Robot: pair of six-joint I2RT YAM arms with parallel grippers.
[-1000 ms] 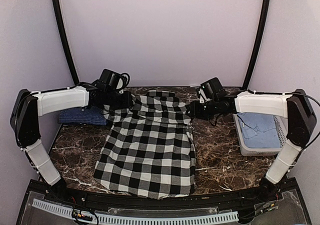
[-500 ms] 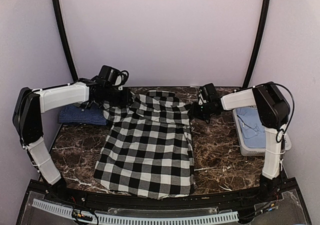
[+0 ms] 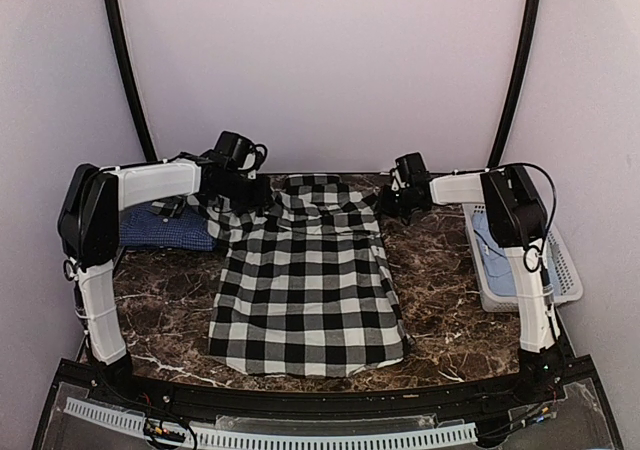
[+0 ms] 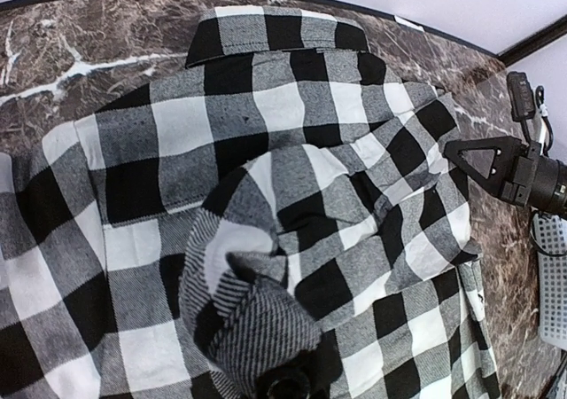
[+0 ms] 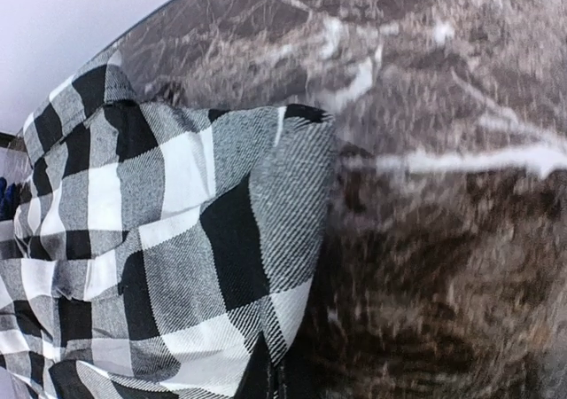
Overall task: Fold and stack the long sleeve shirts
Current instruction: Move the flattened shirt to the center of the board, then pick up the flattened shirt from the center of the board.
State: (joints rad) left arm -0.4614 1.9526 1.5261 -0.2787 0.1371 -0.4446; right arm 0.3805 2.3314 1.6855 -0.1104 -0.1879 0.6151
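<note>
While I am watching the overhead feed, the left gripper [image 3: 252,196] is clenching on the left shoulder of the collared black-and-white large-checked cloth shirt [image 3: 305,280]. Its wrist camera is showing that fabric bunching into a twisted wad at the bottom of the view, with the fingers hiding under the cloth. The right gripper [image 3: 392,202] is pinching the opposite shoulder edge. On its own camera the checked corner is lifting off the stone and running down to a dark sliver of finger at the lower edge of the picture. From the left wrist I am also seeing the right gripper's black triangular finger [image 4: 485,161] sitting against that far shoulder.

Between the two grippers the collar [image 4: 275,28] is lying flat toward the back of the dark brown, white-veined marble table [image 3: 445,290]. The body of the shirt is spreading out toward me across the middle of the table, its hem lying near the front edge. Just left of it, under the left arm, the dark blue fine-checked cloth shirt [image 3: 165,232] is resting in a compact pile on the marble. It is touching the checked cloth. Well off to the right, the white slotted plastic basket [image 3: 562,270] is holding a crumpled light blue cloth [image 3: 505,250].
</note>
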